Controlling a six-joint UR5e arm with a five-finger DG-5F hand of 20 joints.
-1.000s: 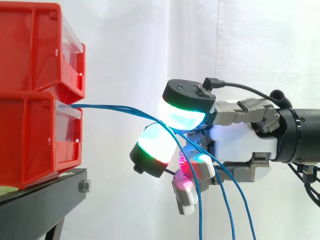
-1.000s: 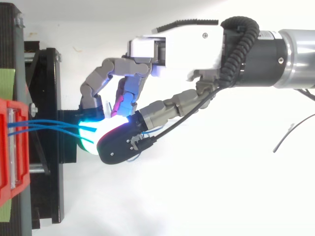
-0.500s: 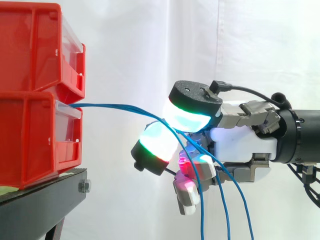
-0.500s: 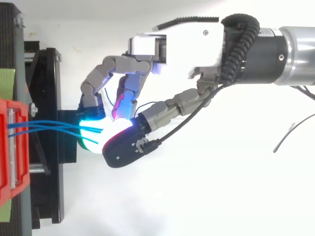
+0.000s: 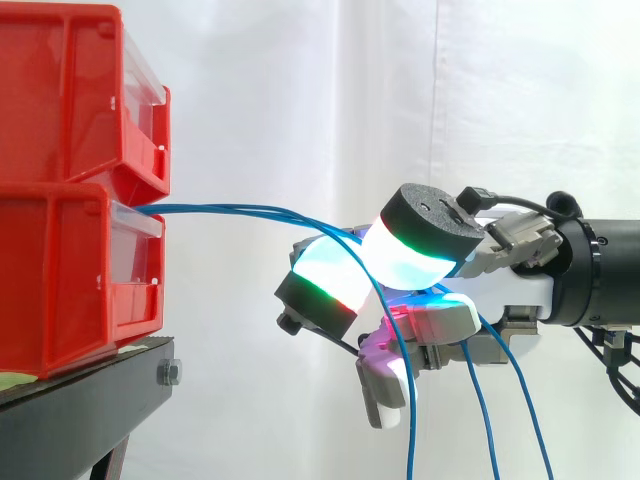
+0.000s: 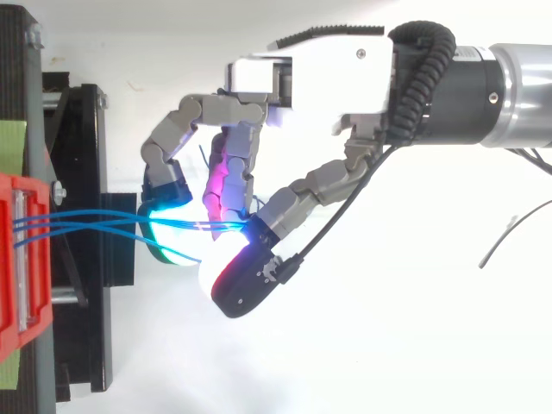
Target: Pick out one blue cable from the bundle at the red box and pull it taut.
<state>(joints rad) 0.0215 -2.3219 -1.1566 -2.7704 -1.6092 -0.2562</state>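
Status: grasp made, pull not finished.

1. The robot hand (image 5: 505, 290) is curled shut around the blue cables (image 5: 215, 209). Its glowing pads (image 5: 325, 280) are bent inward, and two strands pass between the largest pad and the pad opposite it.
2. In the top view, several strands converge and cross inside the curl of the robot hand. I cannot tell whether one cable has been separated from the rest or whether the whole bundle is gathered there.
3. The cables leave the front of the lower red bin (image 5: 60, 280), which stands well ahead of the fingertips, with the upper red bin (image 5: 60, 100) stacked on it.
4. From the bin to the robot hand the strands run almost level with a slight arc. Judged: nearly drawn, not tight.
5. Behind the pads two strands, and in front of them one, drop loosely below the palm and out of the side view.

Done: the bundle is reached and the robot hand is closed on it. Left: confirm a single cable is held, let the others go, and draw back from the bin until the arc is gone.
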